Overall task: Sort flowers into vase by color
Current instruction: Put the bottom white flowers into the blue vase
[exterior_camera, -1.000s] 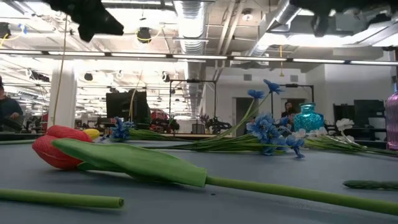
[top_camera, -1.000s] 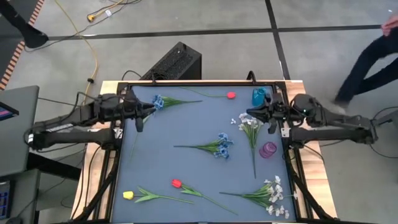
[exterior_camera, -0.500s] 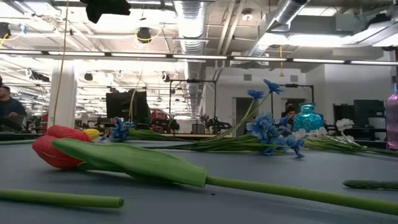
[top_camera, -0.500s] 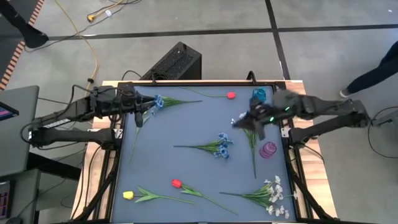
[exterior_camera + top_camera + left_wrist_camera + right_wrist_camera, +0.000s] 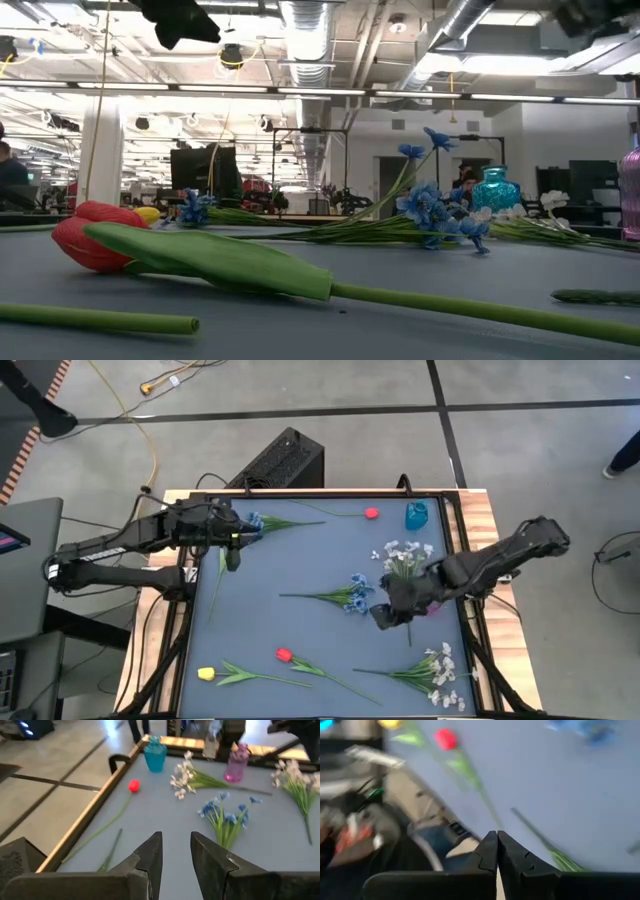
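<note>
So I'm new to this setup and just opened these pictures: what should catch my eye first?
Flowers lie scattered over the blue table: a blue cluster in the middle, a red tulip and a yellow tulip along the near edge. A teal vase and a pink vase stand empty on the right side. The right gripper, shut and empty, hangs over mid-table; the left gripper, open, is at the far-left corner.
</note>
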You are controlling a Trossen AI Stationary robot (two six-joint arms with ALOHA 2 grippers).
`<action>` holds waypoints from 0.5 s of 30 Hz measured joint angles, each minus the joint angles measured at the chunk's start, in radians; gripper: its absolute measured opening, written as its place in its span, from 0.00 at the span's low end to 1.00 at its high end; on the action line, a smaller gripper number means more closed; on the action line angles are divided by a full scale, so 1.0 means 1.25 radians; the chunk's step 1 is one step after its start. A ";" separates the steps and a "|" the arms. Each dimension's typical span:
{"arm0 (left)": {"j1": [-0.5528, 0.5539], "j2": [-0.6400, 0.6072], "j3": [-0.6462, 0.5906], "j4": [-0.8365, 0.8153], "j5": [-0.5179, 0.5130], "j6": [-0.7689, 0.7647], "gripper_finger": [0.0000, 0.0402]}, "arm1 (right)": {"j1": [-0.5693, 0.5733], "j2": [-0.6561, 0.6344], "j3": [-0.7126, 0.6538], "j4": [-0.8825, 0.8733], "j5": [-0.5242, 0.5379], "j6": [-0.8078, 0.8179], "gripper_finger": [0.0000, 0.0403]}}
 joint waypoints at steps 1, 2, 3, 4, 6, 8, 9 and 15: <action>0.000 0.008 0.000 0.000 0.006 0.010 0.22 | 0.016 0.017 0.000 -0.013 0.001 0.031 0.10; 0.000 0.015 0.000 0.000 0.006 0.023 0.22 | 0.033 0.035 0.000 -0.024 -0.001 0.056 0.10; 0.000 0.022 0.000 -0.004 0.000 0.032 0.22 | 0.049 0.053 0.000 -0.029 -0.003 0.074 0.10; 0.000 0.028 0.000 -0.009 -0.008 0.036 0.22 | 0.064 0.068 0.000 -0.031 -0.006 0.089 0.10; 0.000 0.036 0.000 -0.013 -0.020 0.036 0.22 | 0.089 0.095 0.000 -0.039 -0.006 0.121 0.10; 0.000 0.038 0.000 -0.021 -0.021 0.033 0.22 | 0.108 0.122 0.000 -0.049 -0.004 0.151 0.10; 0.000 0.038 0.000 -0.025 -0.021 0.032 0.22 | 0.116 0.136 0.000 -0.049 -0.002 0.168 0.10; 0.000 0.038 0.000 -0.023 -0.031 0.011 0.22 | 0.177 0.195 0.000 -0.041 0.009 0.282 0.14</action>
